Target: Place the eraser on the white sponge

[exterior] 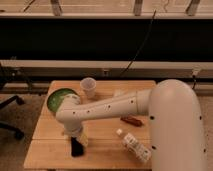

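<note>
The eraser (76, 147), a flat black slab, lies near the front left edge of the wooden table (107, 154). My gripper (76, 136) points down at the end of the white arm, right over the eraser's far end and at or just above it. I cannot tell whether it touches the eraser, but it does not hold it. The white sponge (119, 92), a small off-white block, shows at the back of the table behind the arm, mostly hidden by it and far to the right of the gripper.
A translucent white cup (88, 87) stands at the back. A green bowl (58, 97) sits at the back left. A reddish-brown oblong object (131, 120) and a white capped bottle (135, 146) lie to the right. An office chair (7, 117) stands left of the table.
</note>
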